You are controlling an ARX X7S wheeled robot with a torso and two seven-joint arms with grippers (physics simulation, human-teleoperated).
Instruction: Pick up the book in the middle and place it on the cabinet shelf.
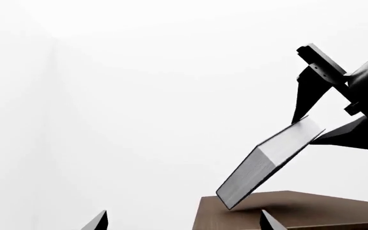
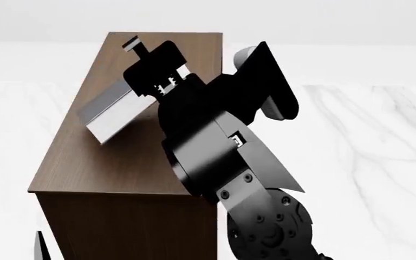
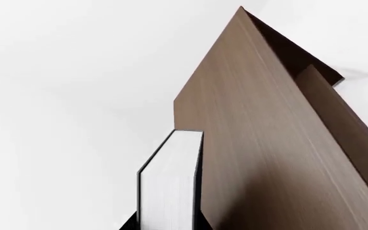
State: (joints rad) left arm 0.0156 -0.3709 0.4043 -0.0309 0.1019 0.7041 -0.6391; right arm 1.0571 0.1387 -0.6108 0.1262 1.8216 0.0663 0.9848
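My right gripper [image 2: 141,86] is shut on the grey book [image 2: 109,112] with white page edges and holds it tilted over the dark brown cabinet shelf [image 2: 114,162]. In the left wrist view the book [image 1: 270,160] hangs from the right gripper [image 1: 308,128], its lower corner just above the cabinet top [image 1: 325,211]. In the right wrist view the book [image 3: 168,182] stands between the jaws of the right gripper [image 3: 168,226], beside the cabinet [image 3: 254,143]. My left gripper [image 1: 184,223] is open and empty, below and beside the cabinet's edge.
The right arm [image 2: 222,157] covers the cabinet's right half in the head view. White marble floor [image 2: 367,162] lies to the right of the cabinet. Plain white walls lie behind.
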